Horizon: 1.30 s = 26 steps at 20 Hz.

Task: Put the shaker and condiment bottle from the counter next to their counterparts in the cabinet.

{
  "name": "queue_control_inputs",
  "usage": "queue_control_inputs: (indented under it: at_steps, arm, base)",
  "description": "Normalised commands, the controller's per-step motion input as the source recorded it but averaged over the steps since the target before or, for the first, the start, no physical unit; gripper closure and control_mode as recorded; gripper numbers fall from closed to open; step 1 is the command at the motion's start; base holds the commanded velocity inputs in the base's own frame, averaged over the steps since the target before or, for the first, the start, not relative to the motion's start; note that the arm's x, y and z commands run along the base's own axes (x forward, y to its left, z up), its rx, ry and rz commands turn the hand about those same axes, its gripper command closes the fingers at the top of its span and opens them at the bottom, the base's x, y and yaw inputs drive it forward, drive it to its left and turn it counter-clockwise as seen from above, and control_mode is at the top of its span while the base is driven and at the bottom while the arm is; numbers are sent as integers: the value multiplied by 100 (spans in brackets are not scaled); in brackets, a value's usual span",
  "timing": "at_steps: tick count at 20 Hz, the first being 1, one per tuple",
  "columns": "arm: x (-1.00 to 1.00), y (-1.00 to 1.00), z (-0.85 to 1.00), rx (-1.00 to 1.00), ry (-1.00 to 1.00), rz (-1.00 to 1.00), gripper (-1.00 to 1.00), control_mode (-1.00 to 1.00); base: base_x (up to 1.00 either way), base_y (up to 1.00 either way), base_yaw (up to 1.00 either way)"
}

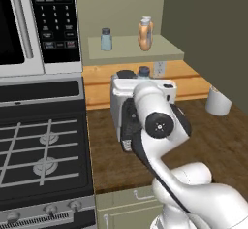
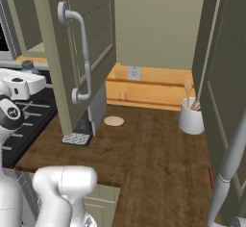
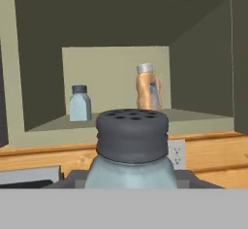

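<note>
The shaker (image 3: 131, 140), pale-blue glass with a dark grey perforated cap, rises close up between my fingertips (image 3: 72, 178). My gripper (image 1: 144, 76) is shut on it, in the air in front of the cabinet (image 1: 135, 53) and below its shelf board. The shaker's cap (image 1: 144, 71) pokes up past the white hand. On the shelf stand the counterparts: a pale-blue shaker (image 1: 106, 39) at the left and an orange-tan, white-capped bottle (image 1: 145, 34) at the right. A second such bottle seems pressed against that one. I cannot tell whether it is the condiment bottle.
A coffee machine (image 1: 116, 107) stands on the counter (image 1: 213, 140) under my hand. The stove (image 1: 43, 150) and microwave (image 1: 34, 24) lie to the left. A white utensil holder (image 2: 191, 118) and a tan disc (image 2: 114, 120) sit on the counter. Open cabinet doors (image 2: 81, 53) hang at both sides.
</note>
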Motion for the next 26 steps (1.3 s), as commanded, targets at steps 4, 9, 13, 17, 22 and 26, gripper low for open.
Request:
queue_control_inputs:
  at_steps: [4,9,13,17,22,26]
  arm:
    - [0,-11,63,0,0,6,100,-100]
    - [3,-8,9,0,-6,2,100,-100]
    - [37,-20,22,0,-1,0,100,-100]
    - [40,-20,24,0,0,0,100,-100]
    - [45,-1,21,0,0,7,100,-100]
    - [9,17,-8,-6,3,6,100,-100]
  base:
    - [0,0,0]
    - [0,0,0]
    - [0,0,0]
    - [0,0,0]
    - [0,0,0]
    - [0,0,0]
